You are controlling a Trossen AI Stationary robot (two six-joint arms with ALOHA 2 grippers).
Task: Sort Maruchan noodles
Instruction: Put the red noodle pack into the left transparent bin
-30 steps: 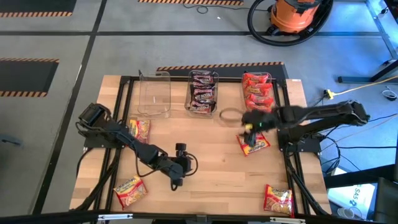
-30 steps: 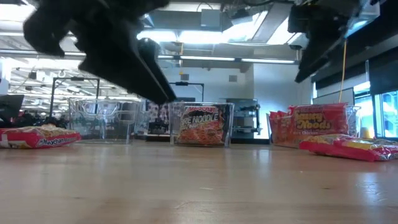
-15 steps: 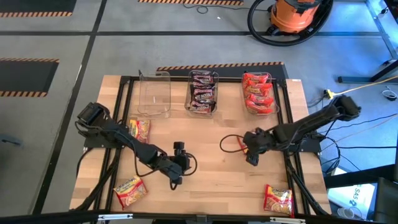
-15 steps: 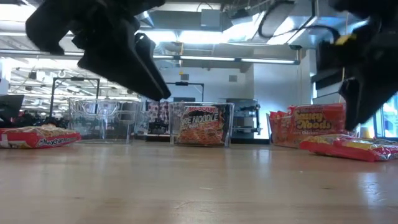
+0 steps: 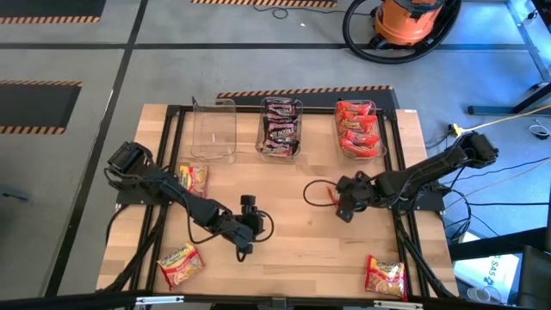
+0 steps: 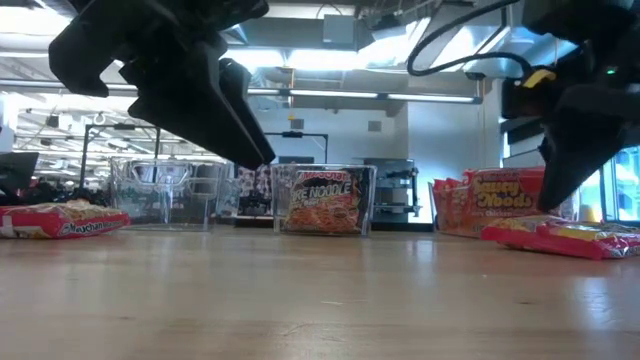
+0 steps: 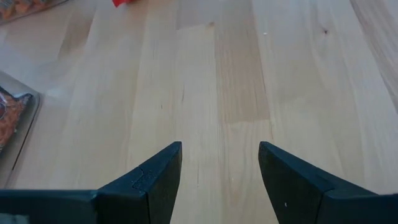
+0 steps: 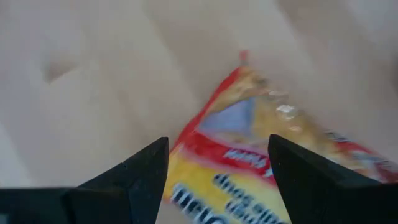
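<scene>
Red packets: filed in the right tub (image 5: 357, 129); dark packets in the middle tub (image 5: 281, 127); left tub (image 5: 213, 129) was left empty.
Outstanding: four red-orange packets were noted loose on the bench (image 5: 293, 250).
Right end effector (image 8: 217, 163): fingers spread wide, poised over a loose packet (image 8: 267, 162), nothing gripped.
Left end effector (image 7: 219, 163): open, empty, mid-bench.
Progress: judged roughly two-thirds complete.
Room: grey floor, hazard tape, orange vacuum (image 5: 411, 19).
</scene>
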